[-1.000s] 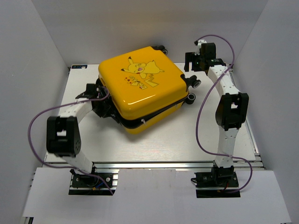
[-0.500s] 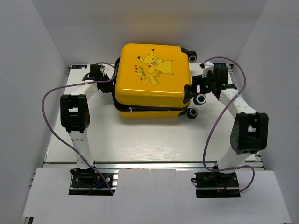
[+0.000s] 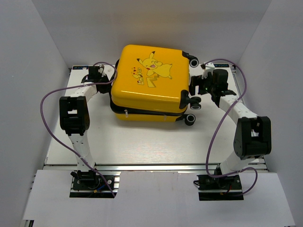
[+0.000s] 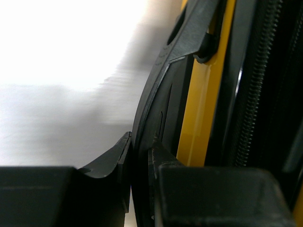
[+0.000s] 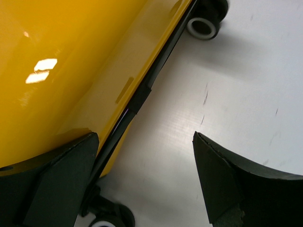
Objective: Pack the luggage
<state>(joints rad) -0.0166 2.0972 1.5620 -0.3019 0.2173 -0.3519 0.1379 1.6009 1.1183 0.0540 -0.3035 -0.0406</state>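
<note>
Luggage (image 3: 149, 82) sits far-centre on table (image 3: 156, 142), lid looks shut. Your left gripper (image 4: 139, 156) pinches black carry handle on its left side. Right gripper (image 5: 147, 142) is spread wide beside wheels (image 3: 195, 105). Hold pinch firm, brace right side, move slowly so case doesn't slide.

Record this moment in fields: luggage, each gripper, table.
luggage: yellow suitcase lying flat, printed shell up, wheels toward the right arm
seam: dark line between the shells; cannot tell if zipped
left gripper: pinched on the black carry handle at the luggage's left side
right gripper: open at the wheel end
table: white, bears the luggage
</note>
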